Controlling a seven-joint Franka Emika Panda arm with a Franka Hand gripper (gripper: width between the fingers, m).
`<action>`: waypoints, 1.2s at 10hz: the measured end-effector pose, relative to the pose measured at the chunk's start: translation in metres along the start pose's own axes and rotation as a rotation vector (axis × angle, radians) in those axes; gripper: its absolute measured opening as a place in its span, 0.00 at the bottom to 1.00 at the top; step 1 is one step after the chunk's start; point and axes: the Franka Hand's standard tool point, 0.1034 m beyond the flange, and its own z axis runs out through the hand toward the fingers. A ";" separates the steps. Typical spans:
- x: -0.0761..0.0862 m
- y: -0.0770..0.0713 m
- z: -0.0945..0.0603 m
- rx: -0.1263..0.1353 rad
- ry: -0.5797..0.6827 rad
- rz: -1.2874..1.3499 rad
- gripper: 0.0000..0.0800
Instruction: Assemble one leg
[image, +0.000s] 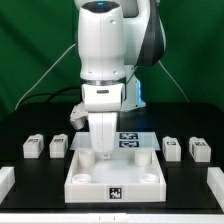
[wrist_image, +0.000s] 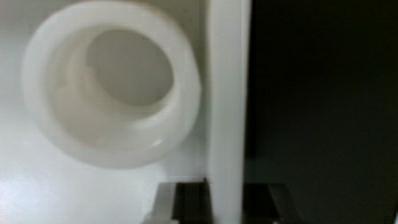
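Four small white legs lie on the black table, two at the exterior view's left (image: 33, 147) (image: 58, 146) and two at its right (image: 171, 147) (image: 200, 150). My gripper (image: 100, 148) holds none of them. It reaches straight down onto the far wall of the large white square panel (image: 85, 180). In the wrist view my gripper (wrist_image: 228, 192) has one dark finger (wrist_image: 187, 203) on each side of the panel's thin upright wall (wrist_image: 228, 90), pressed against it. One round corner hole (wrist_image: 116, 85) fills the view beside the wall.
The marker board (image: 130, 139) lies just behind the panel. White parts stick in at the table's front corners, at the exterior view's left (image: 5, 180) and right (image: 215, 180). A green backdrop stands behind the arm.
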 end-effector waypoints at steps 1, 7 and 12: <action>0.000 0.000 0.000 0.000 0.000 0.000 0.08; 0.056 0.059 -0.002 -0.018 0.033 -0.007 0.08; 0.084 0.082 -0.002 -0.017 0.052 0.013 0.08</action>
